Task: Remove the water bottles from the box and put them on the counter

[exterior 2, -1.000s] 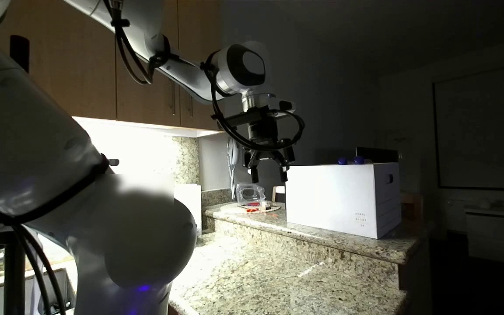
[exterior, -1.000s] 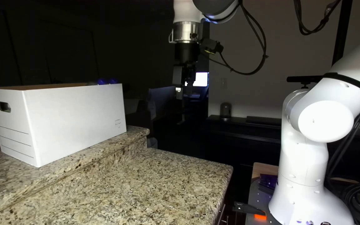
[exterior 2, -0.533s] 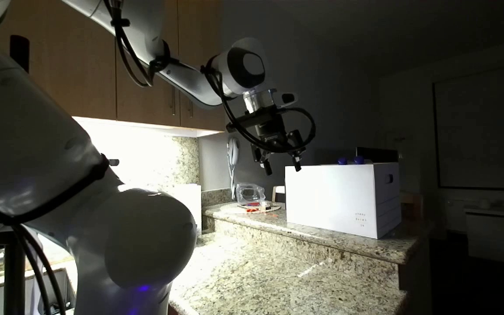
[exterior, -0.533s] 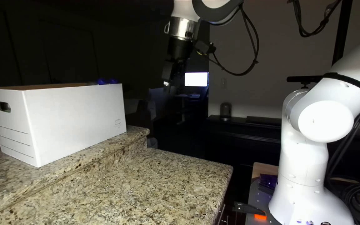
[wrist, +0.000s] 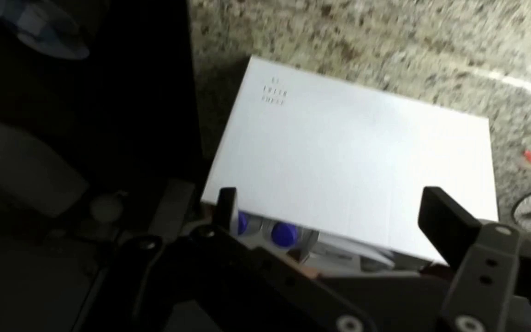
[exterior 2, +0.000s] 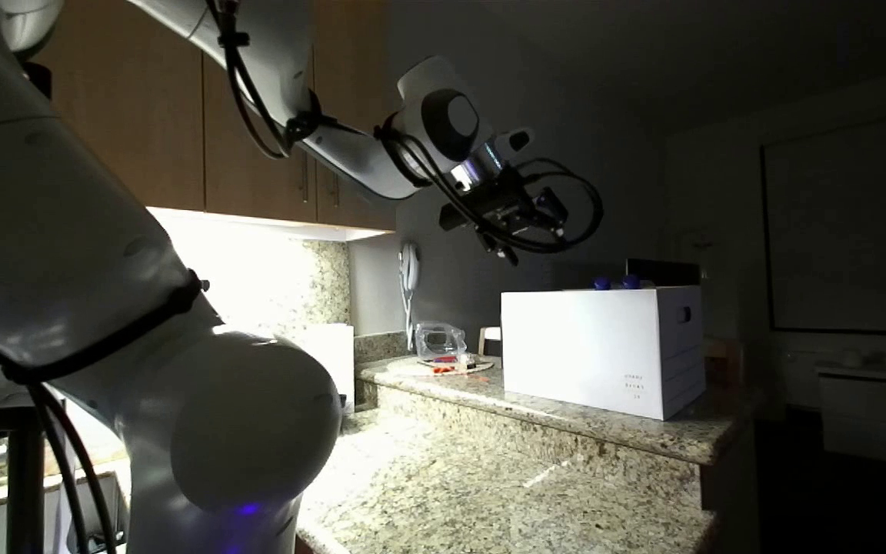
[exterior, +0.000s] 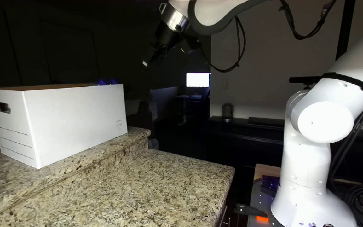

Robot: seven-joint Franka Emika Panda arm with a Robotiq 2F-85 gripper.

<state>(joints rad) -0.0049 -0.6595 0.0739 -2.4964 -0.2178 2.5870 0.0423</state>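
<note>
Blue-capped water bottles (exterior 2: pixel 602 284) peek from the box (exterior 2: pixel 581 350); your gripper (wrist: pixel 328 202), spread and holding nothing, hangs higher, apart from it. Likely smooth, squeezable plastic: pinch gently below a cap (wrist: pixel 284 234).

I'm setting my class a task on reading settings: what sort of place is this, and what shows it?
Most likely a kitchen, perhaps in a home. It shows in the stepped granite counter, the wood-look cabinets mounted high up, and the brightly lit wall beneath them.
</note>
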